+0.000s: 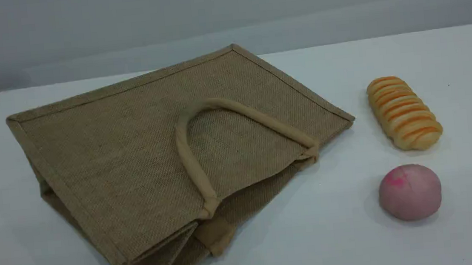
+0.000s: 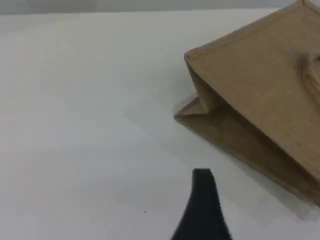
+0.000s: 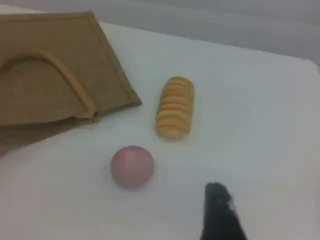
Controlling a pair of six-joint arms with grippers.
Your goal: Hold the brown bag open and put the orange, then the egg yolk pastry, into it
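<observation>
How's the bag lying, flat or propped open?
Flat: the bag lies collapsed on its side, handle resting on top, mouth nearly closed. What's inside: cannot tell.

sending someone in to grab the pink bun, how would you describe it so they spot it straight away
Find the big brown bag lying flat on the white table; to the right of its open end sit two small food items. The pink bun is the one nearer the camera, apart from the bag. It is a smooth pink dome, while its neighbour, the bread roll, is long, yellow and orange-striped.
</observation>
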